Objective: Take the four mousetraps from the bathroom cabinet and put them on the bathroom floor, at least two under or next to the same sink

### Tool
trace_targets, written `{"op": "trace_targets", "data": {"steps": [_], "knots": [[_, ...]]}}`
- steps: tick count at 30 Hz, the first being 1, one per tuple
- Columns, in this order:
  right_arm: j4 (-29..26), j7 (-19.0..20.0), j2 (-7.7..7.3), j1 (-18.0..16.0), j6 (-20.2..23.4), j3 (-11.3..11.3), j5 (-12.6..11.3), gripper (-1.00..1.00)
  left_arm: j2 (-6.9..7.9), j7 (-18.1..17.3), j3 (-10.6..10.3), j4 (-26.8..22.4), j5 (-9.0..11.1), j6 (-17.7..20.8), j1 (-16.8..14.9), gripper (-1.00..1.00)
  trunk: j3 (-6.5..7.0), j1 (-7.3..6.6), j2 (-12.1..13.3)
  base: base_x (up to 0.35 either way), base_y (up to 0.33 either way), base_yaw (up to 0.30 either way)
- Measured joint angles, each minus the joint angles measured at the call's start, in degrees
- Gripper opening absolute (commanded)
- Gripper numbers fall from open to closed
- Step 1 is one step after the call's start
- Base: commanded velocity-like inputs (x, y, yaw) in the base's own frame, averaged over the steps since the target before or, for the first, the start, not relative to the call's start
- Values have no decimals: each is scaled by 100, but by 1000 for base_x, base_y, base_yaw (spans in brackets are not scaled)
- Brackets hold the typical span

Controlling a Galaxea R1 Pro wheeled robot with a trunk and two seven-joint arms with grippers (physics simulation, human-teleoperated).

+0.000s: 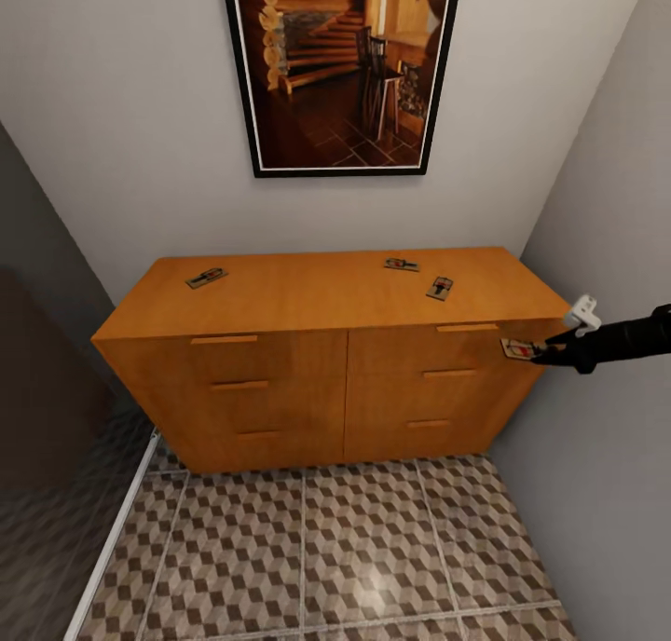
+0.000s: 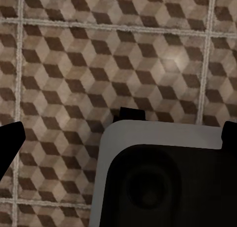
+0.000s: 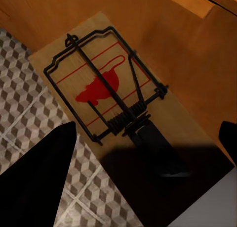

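A wide, low orange-brown wooden cabinet [image 1: 326, 343] with flat bar handles stands against the far white wall, filling the alcove between a grey wall on the left and another on the right. Above it hangs a black-framed picture [image 1: 342, 68] of a log-house staircase. Three small flat tan wooden mousetraps with black wire springs lie on the cabinet's top: one near the far left [image 1: 206, 277], one toward the far right [image 1: 402, 265], and one just nearer and further right [image 1: 441, 288], the last two close together. The fourth mousetrap [image 1: 519, 348] is held off the top, in front of the cabinet's right-hand drawers beside the upper bar handle, pinched at one end by the black right hand [image 1: 543, 350], whose arm reaches in from the right close to the grey side wall. The right wrist view shows this mousetrap [image 3: 113, 101] with its red mouse-shaped mark, the cabinet front behind it and tiles below. The bathroom floor [image 1: 354, 548] of brown, beige and grey cube-pattern tiles with pale grout lies near, in front of the cabinet. The left hand [image 2: 118, 133] hangs over those tiles [image 2: 98, 54], its dark fingers spread with nothing between them.
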Motion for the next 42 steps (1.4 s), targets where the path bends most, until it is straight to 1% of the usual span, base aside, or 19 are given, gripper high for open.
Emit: {"op": "trace_targets", "data": {"steps": [6, 9, 13, 15, 16, 19, 21, 22, 24, 26, 27, 31, 32, 33, 34, 36, 37, 40, 42], "knots": [[504, 1, 56, 222, -578, 14, 14, -100, 2, 0, 0, 0, 0, 0, 0, 100, 0, 0, 0, 0, 0, 0], [914, -20, 138, 425, -942, 155, 19, -100, 0, 0, 0, 0, 0, 0, 0, 100, 0, 0, 0, 0, 0, 0], [1386, -167, 436, 912, -1349, 528, 26, -100, -1, 0, 1, 0, 0, 0, 0, 100, 0, 0, 0, 0, 0, 0], [1513, -497, 706, 1293, -1577, 649, 29, -100, -1, 0, 0, 0, 0, -1, -1, 100, -1, 0, 0, 0, 0, 0], [1532, -620, 787, 1397, -1640, 667, 31, -100, -1, 0, 1, 0, 0, 0, 0, 100, -1, 0, 0, 0, 0, 0], [1602, -1396, 1279, 1967, -1954, 730, 102, -100, -1, 0, 2, 0, 0, -1, -1, 100, -1, 0, 0, 0, 0, 0], [1722, -1764, 1612, 2301, -2118, 768, 302, -100, -1, 0, 1, 0, 0, -1, -1, 100, -1, 0, 0, 0, 0, 0], [1883, -1932, 1861, 2503, -2265, 821, 536, -100, -1, 0, -1, 1, 1, -1, -1, 100, -1, 0, 0, 0, 0, 0], [2212, -2110, 2218, 2708, -2570, 856, 860, -100, -1, 0, -1, 0, 0, 0, -1, 100, -1, 0, 0, 0, 0, 0], [2715, -2453, 2530, 2843, -2963, 868, 1019, -100, -1, 0, 0, 0, 0, 0, 0, 100, -1, 0, 0, 0, 0, 0], [3208, -2971, 2760, 2910, -3285, 879, 1045, -100, -1, 0, -1, 0, 0, -1, -1, 100, -1, 0, 0, 0, 0, 0], [4452, -4783, 3323, 3037, -4254, 889, 991, -100, 3, 3, 6, 0, 0, -1, 0, 100, -1, 0, 0, 0, 0, 0], [4680, -5242, 3433, 3095, -4544, 879, 909, -100, 8, 5, 7, 0, 0, -1, 0, 100, -1, 0, 0, 0, 0, 0], [4769, -5469, 3484, 3131, -4690, 861, 838, -100, 10, 5, 7, 0, 0, -1, 0, 100, -1, 0, 0, 0, 0, 0], [4936, -6051, 3593, 3261, -5076, 774, 555, -100, 13, 6, 9, 0, 0, -1, 0, 100, -1, 0, -1, 0, 0, 0], [5043, -6729, 3671, 3449, -5479, 551, -127, -100, 20, 11, 13, -4, 0, -1, 0, 100, -1, 0, -1, 0, 0, 0], [5057, -6865, 3682, 3484, -5560, 505, -329, -100, 21, 14, 14, -5, 0, -1, 0, 100, -1, 0, -1, 0, 0, 0], [5111, -7392, 3713, 3619, -6001, 303, -1517, -100, 21, 41, 31, -18, 2, -2, -1, 100, -1, 0, -1, 0, 0, 0], [5130, -7493, 3740, 3712, -6159, 247, -1930, -100, 18, 55, 53, -42, 6, -6, -2, 100, -1, 0, -1, 0, 0, 0]]}}
